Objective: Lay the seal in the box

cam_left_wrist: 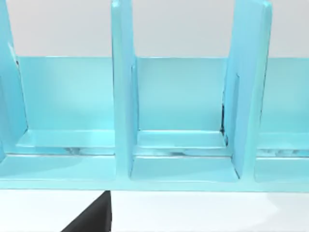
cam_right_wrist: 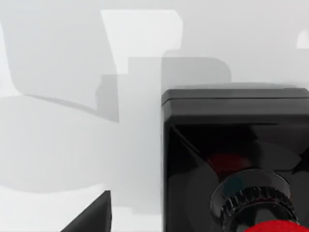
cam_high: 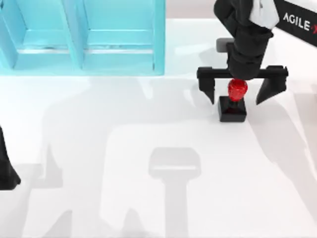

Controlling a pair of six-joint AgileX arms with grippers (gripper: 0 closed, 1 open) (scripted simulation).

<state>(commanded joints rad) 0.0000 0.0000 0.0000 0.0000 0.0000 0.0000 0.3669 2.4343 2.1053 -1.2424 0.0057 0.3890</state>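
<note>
Box [cam_high: 84, 37] walls in pale blue are standing at the table's far left, divided into open compartments, and the left arm [cam_high: 6, 168] is sitting idle at the left edge, its wrist camera facing those compartments [cam_left_wrist: 178, 145]. I cannot tell how its fingers stand. Moving right, the seal [cam_high: 233, 103] is standing upright on the white table [cam_high: 148, 129], well apart from the box, its long axis vertical with the red knob uppermost. Right gripper [cam_high: 239, 94] is hovering directly over that knob with its jaws spread wide, one finger on each side, touching nothing yet. The right arm is clearly the nearer one for a straight-down grasp.
</note>
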